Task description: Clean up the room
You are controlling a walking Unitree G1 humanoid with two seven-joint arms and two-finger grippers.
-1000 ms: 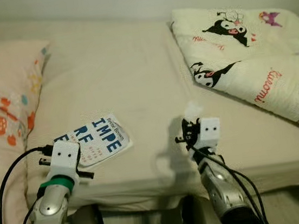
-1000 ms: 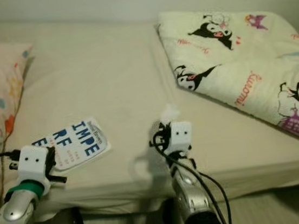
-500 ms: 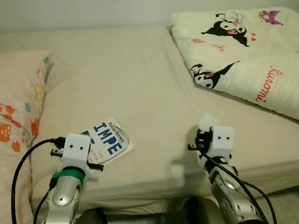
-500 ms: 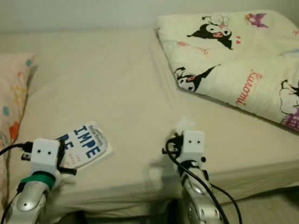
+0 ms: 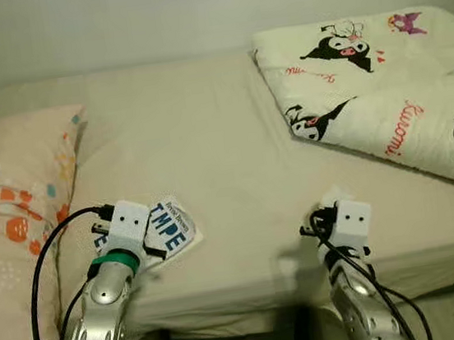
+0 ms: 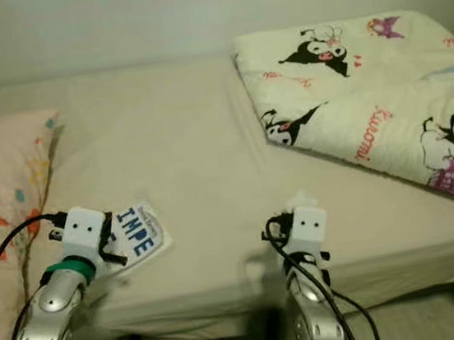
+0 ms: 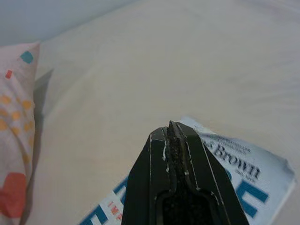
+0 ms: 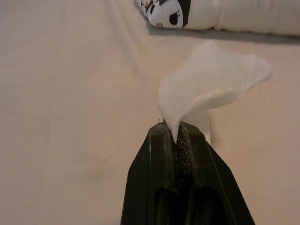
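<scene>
Both arms moved right over the bed (image 5: 209,156); our left gripper (image 7: 171,129) closed over one book (image 5: 172,226), right gripper (image 8: 176,133) pinching one white scrap (image 8: 211,89).

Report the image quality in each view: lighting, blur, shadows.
Head views: dim, warm, soft; right gripper casts a shadow on the bed. Left wrist view: fingers sharp, book behind them softer. Right wrist view: white scrap bright, slightly blurred.

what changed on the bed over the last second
Both arms moved to the right. The right end effector still pinches the white tissue; the left end effector stays shut above the book. Book, pillow and blanket lie unmoved.
</scene>
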